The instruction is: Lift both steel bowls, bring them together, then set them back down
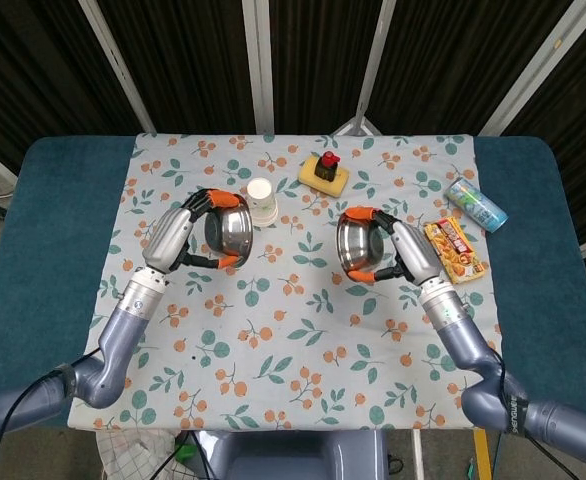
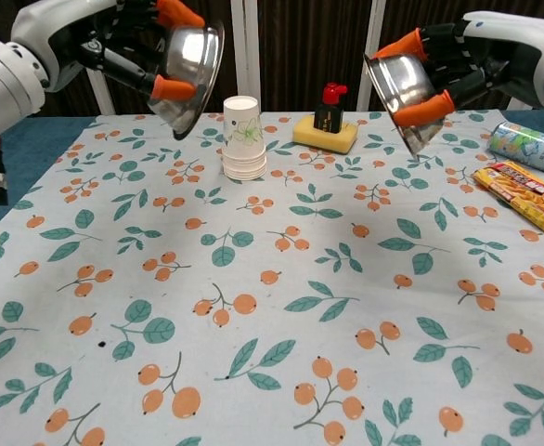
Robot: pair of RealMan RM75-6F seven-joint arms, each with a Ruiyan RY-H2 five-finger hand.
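Observation:
My left hand (image 1: 185, 236) (image 2: 128, 42) grips one steel bowl (image 1: 228, 231) (image 2: 191, 63) in the air over the table's left half, the bowl tilted with its opening facing inward. My right hand (image 1: 405, 250) (image 2: 458, 60) grips the other steel bowl (image 1: 356, 244) (image 2: 401, 85), also lifted and tilted with its opening toward the middle. The two bowls are well apart, with the paper cups between and behind them.
A stack of paper cups (image 1: 261, 200) (image 2: 242, 139) stands beside the left bowl. A dark bottle on a yellow sponge (image 1: 326, 172) (image 2: 327, 128) sits at the back. A snack packet (image 1: 453, 250) (image 2: 523, 193) and a can (image 1: 476, 204) (image 2: 528, 145) lie at the right.

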